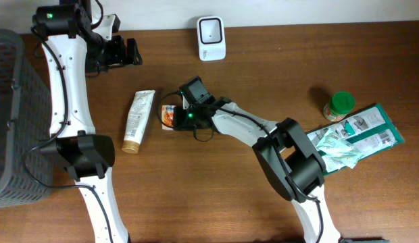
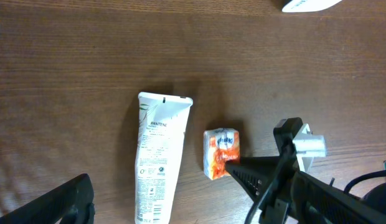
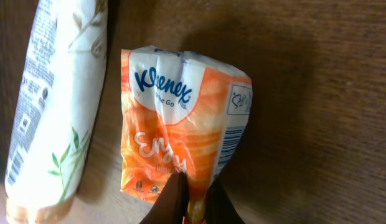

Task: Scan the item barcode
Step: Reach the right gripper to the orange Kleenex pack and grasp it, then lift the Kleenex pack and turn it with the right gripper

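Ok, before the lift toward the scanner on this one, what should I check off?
1. Right end effector shut on Kleenex tissue pack: ok.
2. Grip secure, with only the pack's edge pinched: cannot tell.
3. Barcode visible on the pack: ok.
4. Pantene tube apart from the pack: ok.
5. No item between the pack and white scanner: ok.
6. Left end effector open, away from the pack: ok.
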Robot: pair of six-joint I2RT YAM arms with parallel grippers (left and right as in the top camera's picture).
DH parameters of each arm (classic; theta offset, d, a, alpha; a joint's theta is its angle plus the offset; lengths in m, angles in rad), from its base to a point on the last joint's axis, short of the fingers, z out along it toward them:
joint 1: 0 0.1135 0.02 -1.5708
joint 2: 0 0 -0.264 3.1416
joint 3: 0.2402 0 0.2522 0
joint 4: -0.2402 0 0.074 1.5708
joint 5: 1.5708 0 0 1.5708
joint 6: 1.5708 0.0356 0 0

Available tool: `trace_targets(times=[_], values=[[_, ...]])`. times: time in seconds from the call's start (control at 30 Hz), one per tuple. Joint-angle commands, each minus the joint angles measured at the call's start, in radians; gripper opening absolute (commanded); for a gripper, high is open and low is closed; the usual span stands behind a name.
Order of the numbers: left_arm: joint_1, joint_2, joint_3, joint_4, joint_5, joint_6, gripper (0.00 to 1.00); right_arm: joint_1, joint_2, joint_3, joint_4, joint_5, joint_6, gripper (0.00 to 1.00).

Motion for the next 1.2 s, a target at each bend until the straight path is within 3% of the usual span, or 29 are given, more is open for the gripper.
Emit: trace_targets(times=[0.0,0.07,0.2,0.3,0.4,0.57,0.67,0.7,0.73,0.77,0.9,1.07,1.17], values=[[-0.003,-0.022,0.013,-0.001,0.011,0.005,0.99,-0.047,-0.113,0.022,-0.125,-0.008,-0.205,0.04],[-0.003,-0.022,0.013,-0.001,0.011,0.005,0.99,-0.074,-0.174,0.039,-0.261,0.069,-0.281,0.04],[-0.003,-0.022,0.013,-0.001,0.011,0.005,0.99,-0.070,-0.289,0.040,-0.492,0.432,-0.417,0.04],[-0.003,-0.022,0.013,-0.001,0.011,0.005,0.99,-0.005,-0.250,0.039,-0.657,0.900,-0.420,0.04],[-0.003,-0.022,0.013,-0.001,0.011,0.005,0.99,0.018,-0.189,0.039,-0.750,1.063,-0.420,0.04],[-0.003,-0.022,0.013,-0.001,0.011,0.005,0.99,0.023,-0.125,0.039,-0.764,1.026,-0.419,0.05],[-0.003,-0.022,0.013,-0.001,0.011,0.005,0.99,0.024,-0.124,0.039,-0.769,0.880,-0.420,0.15],[-0.003,-0.022,0.013,-0.001,0.011,0.005,0.99,0.025,-0.124,0.039,-0.769,0.853,-0.420,0.20],[-0.003,-0.022,0.013,-0.001,0.011,0.005,0.99,0.025,-0.124,0.039,-0.772,0.833,-0.420,0.31],[-0.003,-0.022,0.013,-0.001,0.011,0.005,0.99,0.024,-0.124,0.039,-0.780,0.819,-0.420,0.34],[-0.003,-0.022,0.013,-0.001,0.011,0.005,0.99,0.025,-0.124,0.039,-0.783,0.716,-0.421,0.34],[-0.003,-0.022,0.013,-0.001,0.011,0.005,0.99,0.025,-0.133,0.083,-0.783,0.376,-0.517,0.36],[-0.003,-0.022,0.013,-0.001,0.011,0.005,0.99,0.013,-0.182,0.143,-0.789,0.327,-0.519,0.36]])
